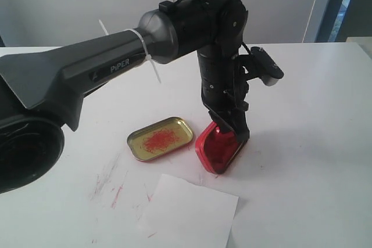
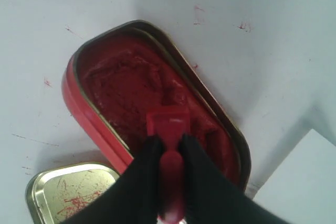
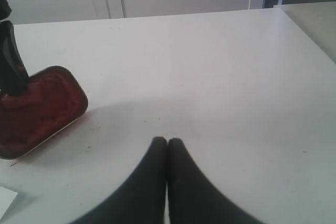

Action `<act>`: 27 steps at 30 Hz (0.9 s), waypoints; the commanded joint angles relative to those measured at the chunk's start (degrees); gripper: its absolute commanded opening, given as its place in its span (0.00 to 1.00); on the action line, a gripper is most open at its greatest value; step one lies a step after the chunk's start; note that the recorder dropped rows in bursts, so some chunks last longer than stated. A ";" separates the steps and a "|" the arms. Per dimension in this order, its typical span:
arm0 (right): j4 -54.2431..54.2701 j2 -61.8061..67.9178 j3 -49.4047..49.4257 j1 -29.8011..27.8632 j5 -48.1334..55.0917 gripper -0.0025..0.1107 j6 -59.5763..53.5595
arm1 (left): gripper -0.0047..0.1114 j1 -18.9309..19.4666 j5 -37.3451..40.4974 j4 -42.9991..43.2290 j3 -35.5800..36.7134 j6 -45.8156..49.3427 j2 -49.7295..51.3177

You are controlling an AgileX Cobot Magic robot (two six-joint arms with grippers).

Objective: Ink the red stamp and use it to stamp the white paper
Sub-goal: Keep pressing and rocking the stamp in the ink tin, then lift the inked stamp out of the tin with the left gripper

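Two tins sit side by side on the white desk (image 1: 308,143): the open red ink tin (image 1: 216,150) and, just beside it, the gold lid (image 1: 160,137) smeared with red. The left hand (image 2: 168,141) reaches down into the ink tin, clamped on the handle of the red stamp (image 2: 168,121), whose base rests against the ink. The white paper (image 1: 189,213) lies near both tins. The right hand (image 3: 167,142) hovers over the desk off to the side, its tips pressed together.
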 commanded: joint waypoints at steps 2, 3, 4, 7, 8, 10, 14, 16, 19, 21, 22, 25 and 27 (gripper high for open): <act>-0.38 -0.30 0.30 -0.20 -0.39 0.02 0.05 | 0.04 -0.19 5.04 -0.29 -0.26 0.08 -0.91; -0.38 -0.30 0.30 -0.20 -0.39 0.02 0.05 | 0.04 -0.19 4.89 -0.50 -0.26 0.08 -0.68; -0.38 -0.30 0.30 -0.20 -0.39 0.02 0.05 | 0.04 -0.19 4.63 -0.62 -0.26 0.08 -0.36; -0.38 -0.30 0.30 -0.20 -0.39 0.02 0.05 | 0.04 -0.19 3.82 -0.77 -0.26 0.08 0.37; -0.38 -0.30 0.30 -0.20 -0.39 0.02 0.05 | 0.04 -0.19 3.60 -0.79 -0.26 0.08 0.46; -0.38 -0.30 0.30 -0.20 -0.39 0.02 0.05 | 0.04 -0.19 3.10 -0.98 -0.26 0.08 0.85; -0.38 -0.30 0.30 -0.20 -0.39 0.02 0.05 | 0.04 -0.19 2.40 -1.03 -0.26 0.08 1.57; -0.38 -0.30 0.30 -0.20 -0.39 0.02 0.05 | 0.04 -0.19 2.68 -1.18 -0.26 0.08 1.85; -0.38 -0.30 0.30 -0.20 -0.39 0.02 0.05 | 0.04 -0.19 2.67 -1.55 -0.26 0.08 1.46; -0.38 -0.30 0.30 -0.20 -0.39 0.02 0.05 | 0.04 -0.19 2.94 -1.55 -0.26 0.08 1.11; -0.38 -0.30 0.30 -0.20 -0.39 0.02 0.05 | 0.04 -0.19 2.80 -1.55 -0.26 0.08 0.61; -0.38 -0.30 0.30 -0.20 -0.39 0.02 0.05 | 0.04 -0.19 2.95 -1.55 -0.26 -0.15 -0.32; -0.38 -0.30 0.30 -0.20 -0.39 0.02 0.05 | 0.04 -0.19 4.61 -1.55 -0.26 -0.15 -1.41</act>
